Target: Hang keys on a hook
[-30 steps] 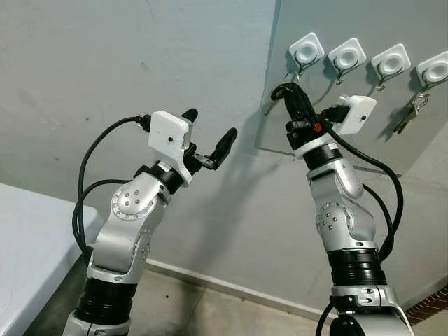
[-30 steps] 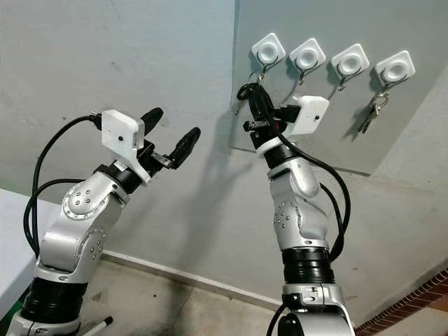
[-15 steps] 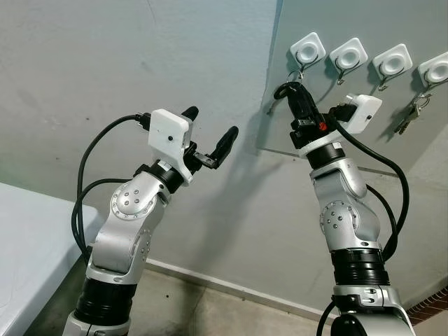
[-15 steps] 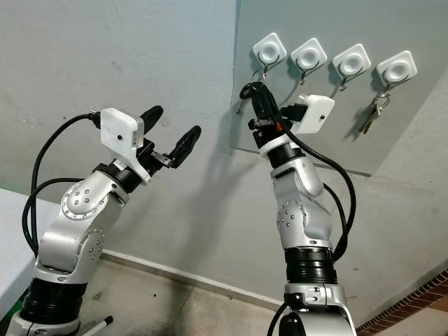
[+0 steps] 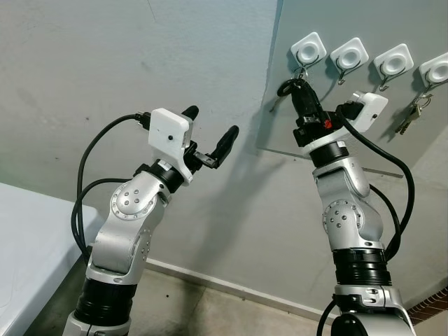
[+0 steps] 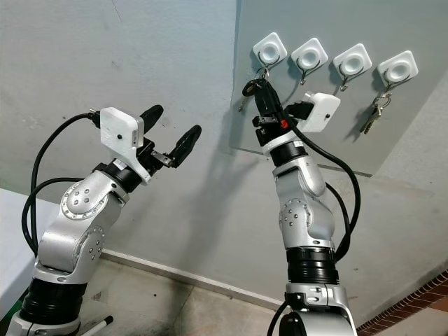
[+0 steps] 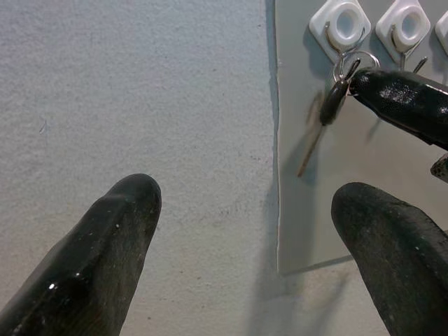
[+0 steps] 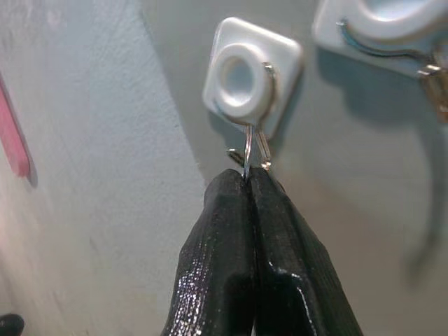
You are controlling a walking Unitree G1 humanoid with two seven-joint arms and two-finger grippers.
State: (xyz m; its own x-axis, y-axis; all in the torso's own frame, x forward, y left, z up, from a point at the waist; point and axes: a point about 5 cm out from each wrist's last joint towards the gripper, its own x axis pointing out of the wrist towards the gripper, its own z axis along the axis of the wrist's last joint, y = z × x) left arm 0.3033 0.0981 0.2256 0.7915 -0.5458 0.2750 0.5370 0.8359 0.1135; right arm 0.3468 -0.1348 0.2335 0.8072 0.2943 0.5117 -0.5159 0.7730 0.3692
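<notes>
- A grey panel (image 5: pixel 336 119) is fixed to the pale wall (image 5: pixel 105 63), and four white square hooks sit in a row along its top.
- The far-right hook (image 5: pixel 435 70) already carries a bunch of keys (image 5: pixel 408 117), hanging loose against the panel, well apart from both arms.
- The two middle hooks (image 5: pixel 348 54) have nothing on them (just their bare metal prongs).
- A white tabletop (image 5: pixel 28 245) juts in low on the robot's left, and a skirting strip runs along the foot of the wall.
- The right gripper (image 8: pixel 250 176) is raised to the leftmost hook (image 8: pixel 247 78), fingers pressed tight together and pinching a thin metal key ring (image 8: pixel 249 150) just under the hook's white cap; the ring touches the hook's prong, though whether it sits over it I can't tell.
- From that ring a dark-headed key (image 7: pixel 329 105) dangles beside the panel's left edge, throwing a slim shadow.
- The left gripper (image 5: pixel 208 133) is up in front of the bare wall, fingers spread wide, holding nothing, well apart from the panel.
</notes>
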